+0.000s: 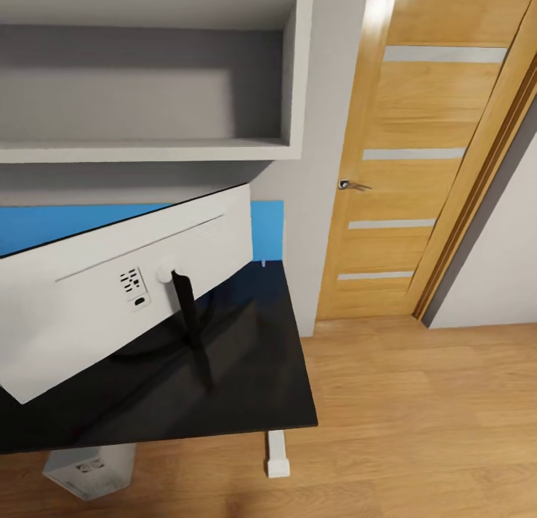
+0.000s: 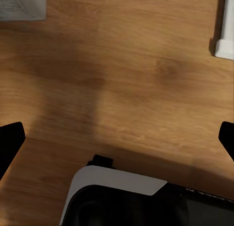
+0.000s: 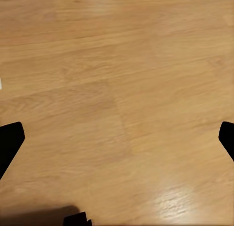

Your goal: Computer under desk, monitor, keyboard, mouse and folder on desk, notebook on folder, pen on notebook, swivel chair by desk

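1. The monitor (image 1: 112,294) stands on the desk (image 1: 253,384), white back toward the robot, long axis tilted, rising toward the blue back panel (image 1: 268,231).
2. The computer (image 1: 89,469) sits on the floor under the desk edge.
3. Left gripper (image 2: 117,138): jaws spread wide, empty, over bare floor (image 2: 126,79) near the desk's white foot (image 2: 225,45); judged the nearer arm.
4. Right gripper (image 3: 117,138): likewise spread, empty, over floor.

The left gripper (image 2: 117,135) points straight down, its two black fingertips (image 2: 10,138) spread wide apart; the right gripper (image 3: 117,135) hangs likewise, fingertips (image 3: 9,138) equally far apart, holding nothing.
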Tool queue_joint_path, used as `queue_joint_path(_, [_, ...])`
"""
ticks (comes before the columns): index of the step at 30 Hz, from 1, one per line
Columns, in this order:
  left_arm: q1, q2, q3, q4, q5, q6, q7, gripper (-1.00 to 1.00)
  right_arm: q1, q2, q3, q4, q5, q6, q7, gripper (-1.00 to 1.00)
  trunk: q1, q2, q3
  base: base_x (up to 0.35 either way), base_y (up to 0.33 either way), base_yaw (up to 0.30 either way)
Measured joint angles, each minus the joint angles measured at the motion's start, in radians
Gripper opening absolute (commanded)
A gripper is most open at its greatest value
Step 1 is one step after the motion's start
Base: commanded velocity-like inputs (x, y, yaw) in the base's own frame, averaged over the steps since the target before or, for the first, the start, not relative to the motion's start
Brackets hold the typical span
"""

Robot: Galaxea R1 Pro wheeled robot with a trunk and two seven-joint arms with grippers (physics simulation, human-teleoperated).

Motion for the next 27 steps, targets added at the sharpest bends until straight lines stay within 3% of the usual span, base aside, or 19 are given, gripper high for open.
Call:
queue_joint_path(7, [0.0, 0.0, 0.0, 0.001, 0.0, 0.0, 0.0, 1.0, 0.0, 0.0, 0.0, 0.0, -0.002, 0.0, 0.0, 1.0, 0.0, 0.0, 0.0, 0.0, 0.034, 0.048])
queue_joint_path(20, [0.0, 0.0, -0.001, 0.002, 0.0, 0.0, 0.0, 1.0, 0.0, 0.001, -0.001, 0.0, -0.002, 0.002, -0.001, 1.0, 0.0, 0.0, 0.0, 0.0, 0.003, 0.223])
queue_joint_path(27, [0.0, 0.0, 0.0, 0.001, 0.0, 0.0, 0.0, 1.0, 0.0, 0.0, -0.001, 0.0, -0.002, 0.02, -0.001, 1.0, 0.0, 0.0, -0.001, 0.0, 0.0, 0.07])
